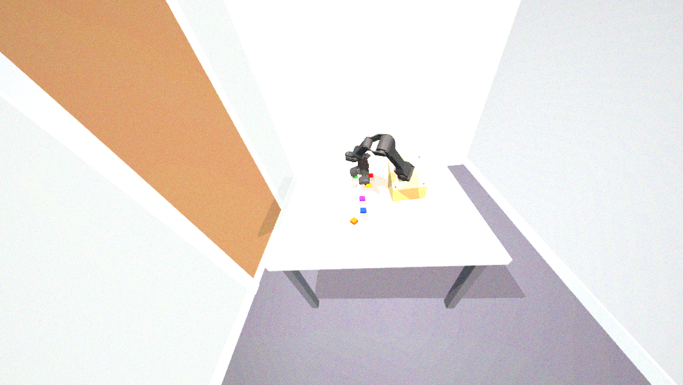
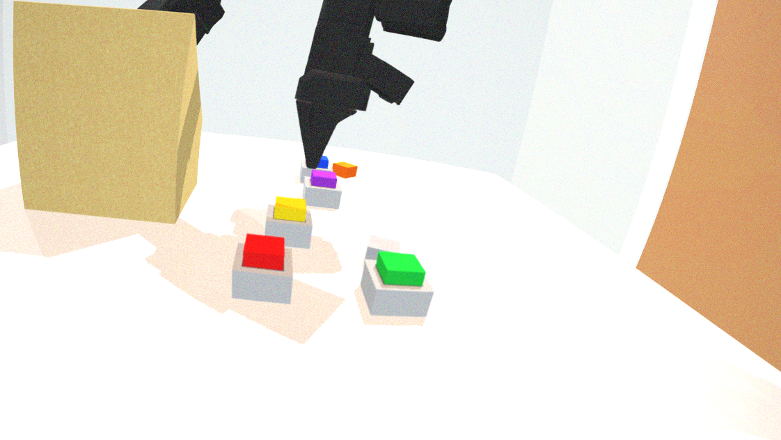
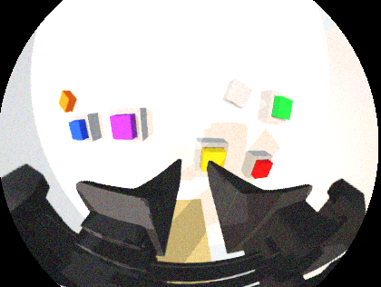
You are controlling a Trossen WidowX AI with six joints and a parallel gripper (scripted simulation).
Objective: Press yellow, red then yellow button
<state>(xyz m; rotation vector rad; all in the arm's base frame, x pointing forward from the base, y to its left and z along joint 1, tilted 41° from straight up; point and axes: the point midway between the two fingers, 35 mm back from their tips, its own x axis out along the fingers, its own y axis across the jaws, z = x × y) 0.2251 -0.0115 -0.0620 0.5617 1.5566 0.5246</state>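
The yellow button (image 1: 368,185) (image 2: 289,209) (image 3: 215,156) has its cap raised above its grey base. The red button (image 1: 371,175) (image 2: 264,251) (image 3: 261,169) is beside it, cap also raised. My gripper (image 2: 312,163) (image 3: 194,163) is partly open and holds nothing. In the exterior view its tips are above and beyond the yellow button, apart from it. In the wrist view the right fingertip overlaps the lower left of the yellow cap. In the top view the fingertips are hard to make out.
A green button (image 1: 355,176) (image 2: 400,267) (image 3: 282,107), a purple button (image 1: 362,198) (image 2: 323,179) (image 3: 122,126) and a blue button (image 1: 363,210) (image 3: 78,130) stand nearby. A whitish block (image 3: 238,93) is near green; an orange block (image 1: 353,220) (image 2: 344,170) (image 3: 67,101) is near blue. A tan box (image 1: 408,193) (image 2: 104,109) stands beside the buttons.
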